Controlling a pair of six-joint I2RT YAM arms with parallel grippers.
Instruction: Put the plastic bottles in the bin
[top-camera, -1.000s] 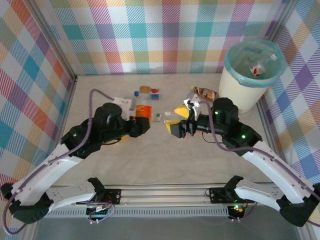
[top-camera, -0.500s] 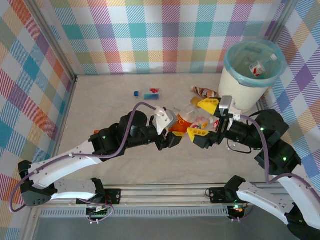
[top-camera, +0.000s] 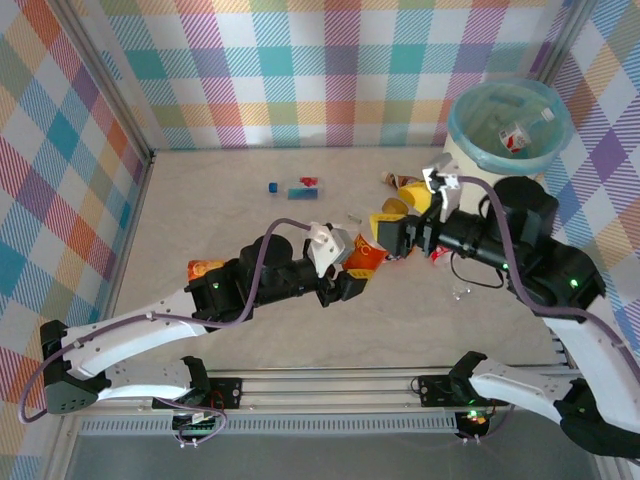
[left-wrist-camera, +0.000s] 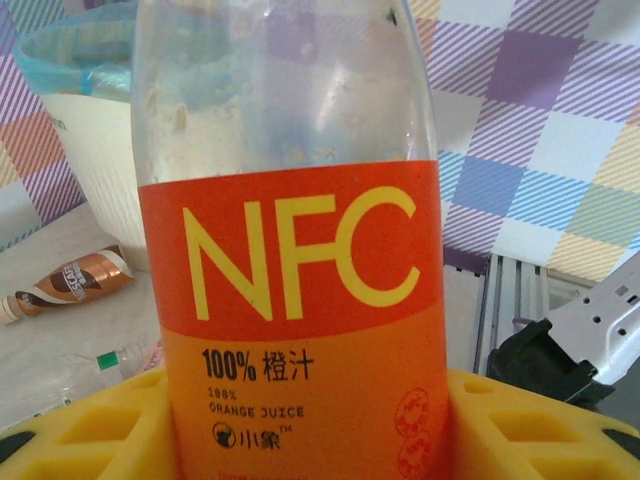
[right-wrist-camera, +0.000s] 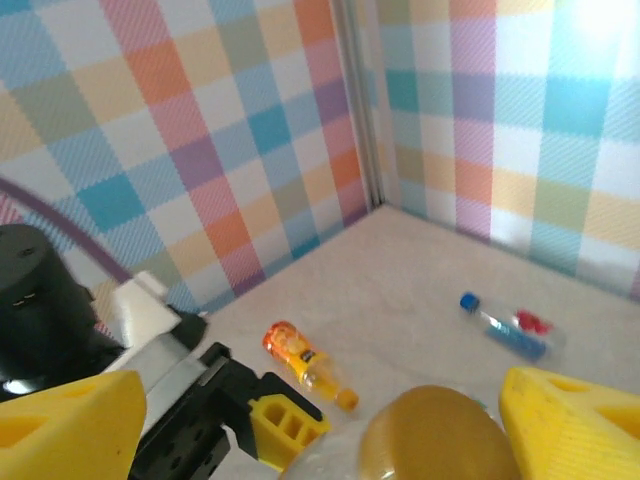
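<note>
Bright checked walls stand round the pale table (top-camera: 220, 210). A moment ago my two claws were a little apart. Now my left claw (left-wrist-camera: 310, 430) has carried the orange juice bottle (left-wrist-camera: 300, 280) to the middle, and my right claw (right-wrist-camera: 325, 410) has come over to meet it. I think this is a hand-over, because the bin (top-camera: 480, 190) stands on my right side, by the far corner. My left claw is clamped on the bottle's lower part. My right claw's fingers are apart, with the bottle's round cap (right-wrist-camera: 430, 435) between them, so it does not grip yet. A brown bottle (top-camera: 410, 183) lies near the bin.
</note>
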